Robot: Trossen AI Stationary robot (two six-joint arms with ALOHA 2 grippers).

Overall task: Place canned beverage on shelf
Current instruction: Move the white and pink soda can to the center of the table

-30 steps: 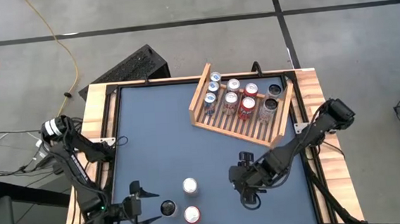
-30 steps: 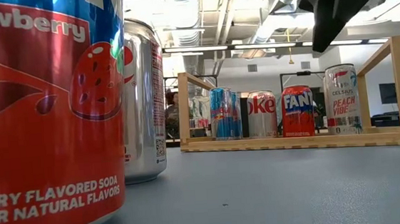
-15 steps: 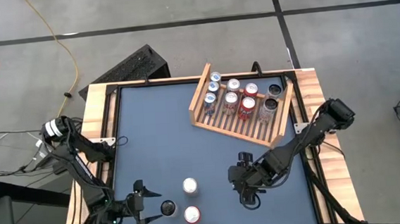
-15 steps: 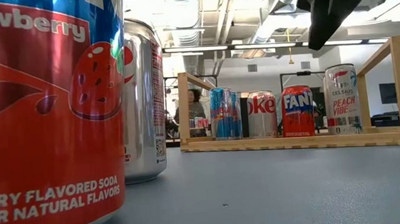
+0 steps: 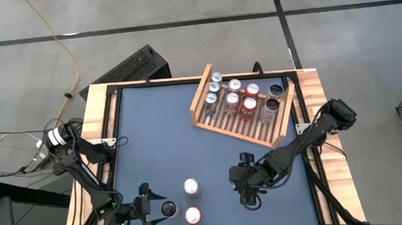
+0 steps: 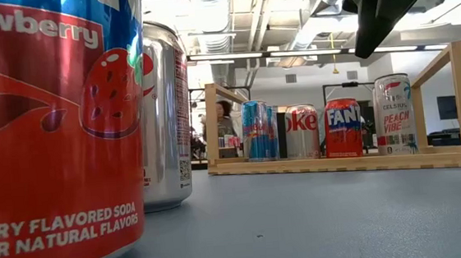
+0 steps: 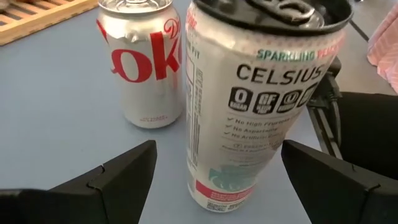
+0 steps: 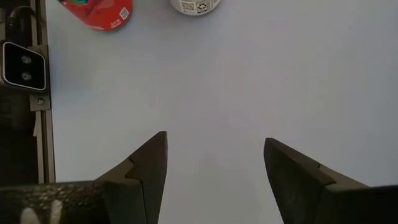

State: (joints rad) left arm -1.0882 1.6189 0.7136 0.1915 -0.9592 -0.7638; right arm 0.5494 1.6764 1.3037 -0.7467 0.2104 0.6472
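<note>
Left claw: I see it spread wide around the white black-topped Celsius can, fingers clear of its sides.
Celsius can: upright on the dark blue surface, near edge, beside a silver Diet Coke can.
Right claw: parted, empty, above bare surface.
Light wooden slatted shelf: far right corner, holding several upright cans.

Celsius can upright near table's front edge, wooden shelf far right

My two arms: dark, jointed, black cables along links. My left tool: matte black wedge fingers. My right tool: same black fingers, stepped notch on inner edge.
</note>
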